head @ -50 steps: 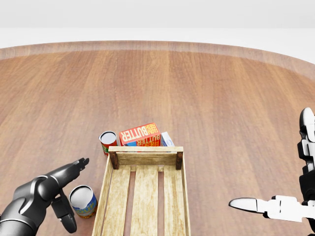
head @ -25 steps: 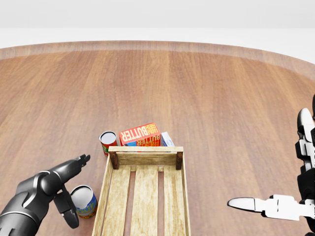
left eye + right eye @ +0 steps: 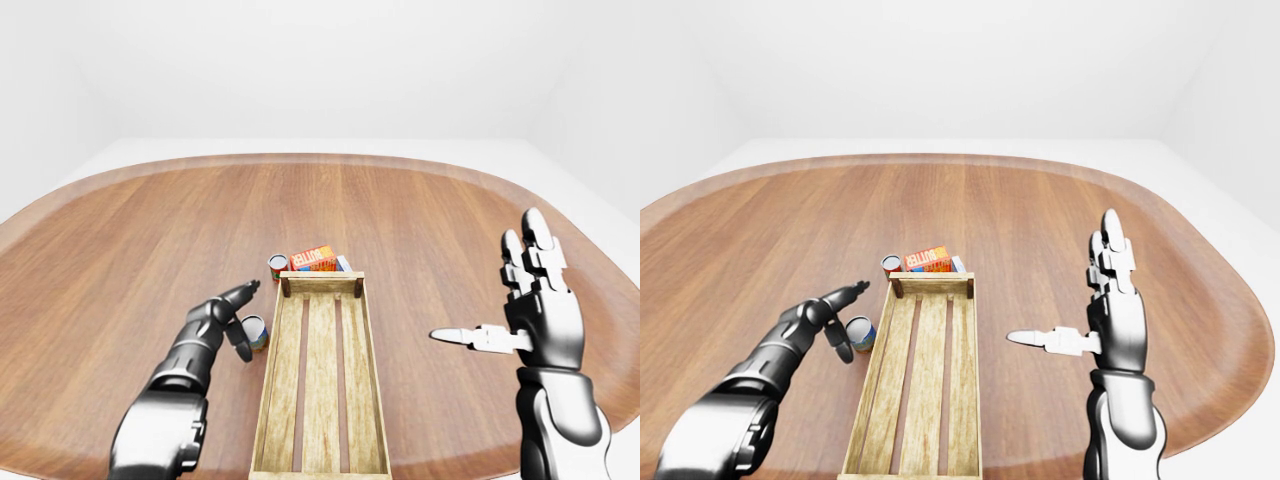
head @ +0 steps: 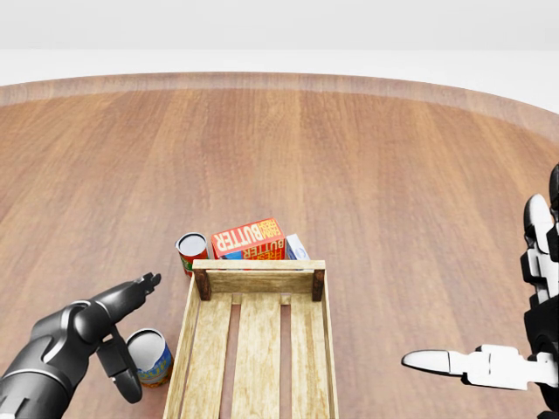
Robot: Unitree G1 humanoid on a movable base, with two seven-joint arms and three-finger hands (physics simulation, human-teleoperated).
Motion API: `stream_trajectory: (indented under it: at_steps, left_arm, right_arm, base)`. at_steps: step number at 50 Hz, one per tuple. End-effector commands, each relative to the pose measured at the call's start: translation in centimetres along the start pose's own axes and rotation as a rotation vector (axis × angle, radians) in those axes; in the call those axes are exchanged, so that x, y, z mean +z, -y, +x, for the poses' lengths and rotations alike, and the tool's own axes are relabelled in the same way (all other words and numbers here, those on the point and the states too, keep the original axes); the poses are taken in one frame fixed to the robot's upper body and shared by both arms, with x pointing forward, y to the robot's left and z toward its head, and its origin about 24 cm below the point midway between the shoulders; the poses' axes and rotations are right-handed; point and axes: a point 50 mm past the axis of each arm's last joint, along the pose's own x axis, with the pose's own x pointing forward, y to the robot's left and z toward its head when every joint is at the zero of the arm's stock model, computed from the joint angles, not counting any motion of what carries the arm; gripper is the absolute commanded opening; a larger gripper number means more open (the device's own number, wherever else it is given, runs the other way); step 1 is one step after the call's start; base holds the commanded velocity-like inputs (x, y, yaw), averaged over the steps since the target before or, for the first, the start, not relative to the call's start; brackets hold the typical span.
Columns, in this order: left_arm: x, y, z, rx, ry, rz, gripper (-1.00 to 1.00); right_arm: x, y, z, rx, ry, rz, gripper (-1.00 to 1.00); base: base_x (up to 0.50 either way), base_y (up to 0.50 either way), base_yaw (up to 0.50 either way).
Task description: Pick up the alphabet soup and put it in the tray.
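Left hand (image 4: pixel 112 336) fingers spread wide about blue can (image 4: pixel 148 356) | alphabet soup identity uncertain | risk: toppling can against tray (image 4: pixel 258 265).

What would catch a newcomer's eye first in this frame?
The long wooden tray, empty, at the head view's bottom centre. At its left the left hand has open fingers around a blue-labelled can. Past its top end stand a red can and a butter box.

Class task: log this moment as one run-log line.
left hand: open beside blue can | right hand: open, idle | tray: empty | red can: untouched
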Motion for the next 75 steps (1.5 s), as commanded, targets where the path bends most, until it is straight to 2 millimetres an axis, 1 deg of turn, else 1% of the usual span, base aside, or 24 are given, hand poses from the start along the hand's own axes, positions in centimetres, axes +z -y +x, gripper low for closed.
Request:
stream_trajectory:
  at_steps: [1,12,16,18,36,44,48,53,70,75]
  left_arm:
    - [0.0,0.3,0.2,-0.012,-0.004,-0.007,1.00]
    - [0.1,0.7,0.3,-0.024,-0.006,-0.010,1.00]
    - [0.0,0.8,0.3,-0.026,-0.009,-0.010,1.00]
    - [0.1,0.6,0.3,-0.022,-0.002,-0.010,1.00]
    - [0.1,0.6,0.3,-0.022,-0.002,-0.010,1.00]
    - [0.0,0.7,0.4,-0.037,-0.026,-0.020,1.00]
    - [-0.3,1.2,0.4,-0.051,-0.038,-0.014,1.00]
    - [-0.3,1.4,0.5,-0.056,-0.044,-0.010,1.00]
    - [-0.6,1.1,0.5,-0.044,-0.100,-0.012,1.00]
    - [-0.8,1.4,0.5,-0.054,-0.106,-0.016,1.00]
  right_arm:
    - [-0.1,-0.1,0.0,0.002,-0.003,0.006,0.98]
    - [0.4,0.1,-0.1,0.002,0.015,0.000,0.98]
    - [0.3,0.0,0.1,0.002,0.011,-0.016,0.98]
    - [-0.3,-0.4,0.2,0.025,-0.014,-0.028,0.98]
    - [-0.4,-0.5,0.3,0.025,-0.015,-0.028,0.98]
    - [-0.4,-0.2,0.2,0.014,-0.015,-0.020,0.98]
    - [-0.4,-0.3,0.2,0.014,-0.017,-0.016,0.98]
    - [-0.3,-0.2,0.2,0.013,-0.014,-0.017,0.98]
    - [-0.5,-0.3,0.1,0.018,-0.024,-0.009,0.98]
    - [-0.6,-0.4,0.1,0.022,-0.026,-0.009,0.98]
  base:
    - [0.00,0.00,0.00]
    - [0.00,0.00,0.00]
    - [0.00,0.00,0.00]
    - [0.00,0.00,0.00]
    - [0.00,0.00,0.00]
    - [0.00,0.00,0.00]
    - [0.00,0.00,0.00]
    - [0.00,0.00,0.00]
    - [0.00,0.00,0.00]
    - [0.00,0.00,0.00]
